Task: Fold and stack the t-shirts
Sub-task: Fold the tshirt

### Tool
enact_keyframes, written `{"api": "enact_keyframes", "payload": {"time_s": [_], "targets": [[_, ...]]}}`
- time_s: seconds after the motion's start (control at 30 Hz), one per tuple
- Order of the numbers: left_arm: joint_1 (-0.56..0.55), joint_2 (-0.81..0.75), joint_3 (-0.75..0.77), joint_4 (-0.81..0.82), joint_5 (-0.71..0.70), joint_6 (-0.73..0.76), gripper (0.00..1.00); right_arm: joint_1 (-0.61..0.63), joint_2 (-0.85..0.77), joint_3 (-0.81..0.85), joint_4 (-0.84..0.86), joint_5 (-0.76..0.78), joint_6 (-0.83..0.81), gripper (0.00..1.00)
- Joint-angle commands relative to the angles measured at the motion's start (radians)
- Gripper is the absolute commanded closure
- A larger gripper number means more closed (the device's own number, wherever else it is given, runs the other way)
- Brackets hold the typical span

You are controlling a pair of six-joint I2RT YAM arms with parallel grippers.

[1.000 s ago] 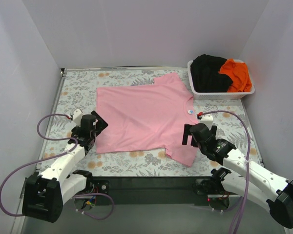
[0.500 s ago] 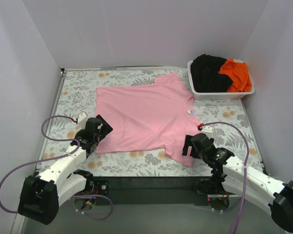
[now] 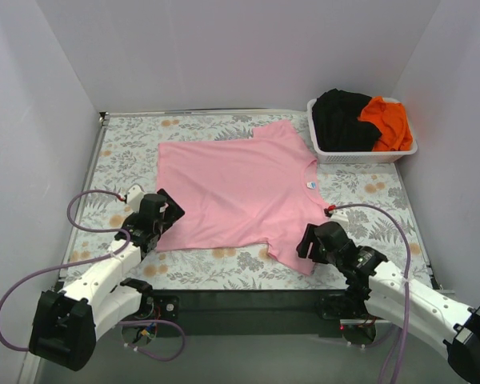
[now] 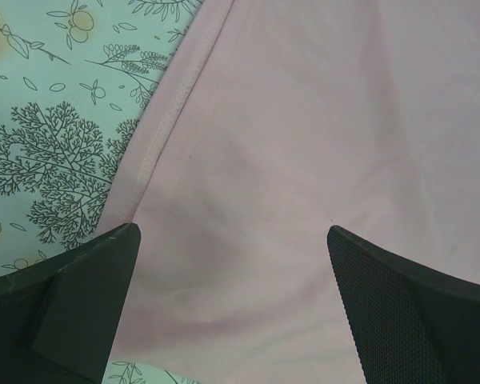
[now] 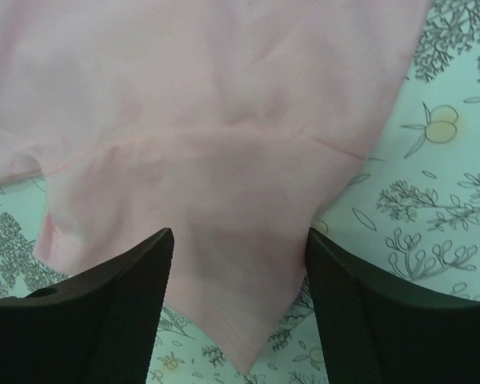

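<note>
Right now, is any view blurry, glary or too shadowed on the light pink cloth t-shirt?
Top external: even light, no glare, light pink cloth t-shirt sharp; black cloth t-shirt shows little fold detail. Left wrist: hem stitching crisp, soft shadow between left fingers. Right wrist: sharp, dim patch between right fingers.

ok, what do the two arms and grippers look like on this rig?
The left arm and right arm are white shells with black joints and bases. The left gripper and right gripper each carry two black, fine-textured wedge fingers. A purple cable loops off each wrist.
</note>
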Motion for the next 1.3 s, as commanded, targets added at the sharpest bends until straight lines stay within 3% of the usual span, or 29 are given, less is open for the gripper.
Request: {"api": "enact_keyframes", "payload": {"time_s": [0.0, 0.33, 0.7, 1.27], "targets": [[-0.005, -0.028, 0.006, -0.008, -0.01, -0.001, 0.02, 0.015, -0.055, 0.047, -0.171, 0.035, 0.04, 0.41], [-0.005, -0.004, 0.005, 0.026, 0.015, 0.001, 0.02, 0.021, -0.105, 0.029, -0.222, 0.034, 0.069, 0.44], [-0.006, 0.015, 0.008, 0.05, 0.025, 0.014, 0.02, 0.067, -0.112, -0.021, -0.17, -0.026, 0.124, 0.7], [-0.005, 0.01, 0.002, 0.063, 0.036, 0.031, 0.02, 0.143, -0.112, 0.082, -0.316, 0.062, 0.159, 0.71]]}}
